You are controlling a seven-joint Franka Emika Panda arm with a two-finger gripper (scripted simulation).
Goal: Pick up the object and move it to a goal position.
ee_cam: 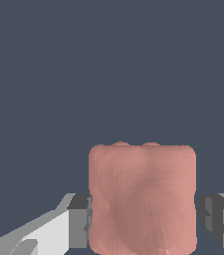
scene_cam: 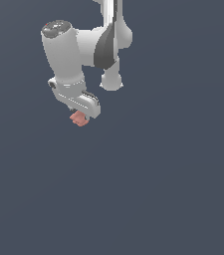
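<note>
The object [ee_cam: 142,199] is a small salmon-pink block that sits between my gripper's two grey fingers [ee_cam: 78,221] in the wrist view. A gap shows between it and the right pad, so the gripper [ee_cam: 146,224] is not yet shut on it. In the exterior view the object [scene_cam: 78,118] pokes out below the white gripper [scene_cam: 79,115], mostly covered by the hand. No goal marker shows in either view.
The white arm [scene_cam: 83,50] reaches in from the upper part of the exterior view. A plain dark blue-grey surface [scene_cam: 158,189] fills the background everywhere, with no other objects in sight.
</note>
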